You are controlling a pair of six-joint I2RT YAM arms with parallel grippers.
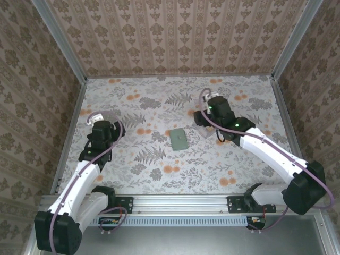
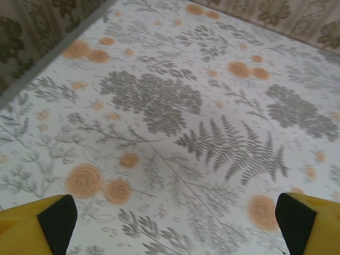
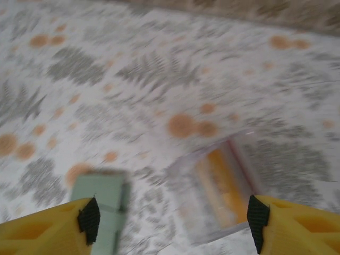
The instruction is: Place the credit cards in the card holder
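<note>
The sage grey-green card holder [image 1: 179, 138] lies flat near the table's middle; it also sits at the lower left of the blurred right wrist view as the card holder [image 3: 101, 210]. An orange-yellow credit card [image 3: 220, 183] with a thin red edge beside it rests inside a clear plastic tray [image 3: 186, 204]. My right gripper [image 3: 172, 223] hovers open above the tray and holder, nothing between its fingers. The right gripper [image 1: 203, 118] is just right of the holder in the top view. My left gripper [image 2: 172, 223] is open over bare floral table; the left gripper [image 1: 98, 127] sits at the far left.
The floral tablecloth [image 1: 159, 106] covers the whole work area, bounded by metal rails and patterned walls [image 1: 175, 32]. The clear tray is mostly hidden under the right wrist in the top view. Open room lies between the two arms and along the back.
</note>
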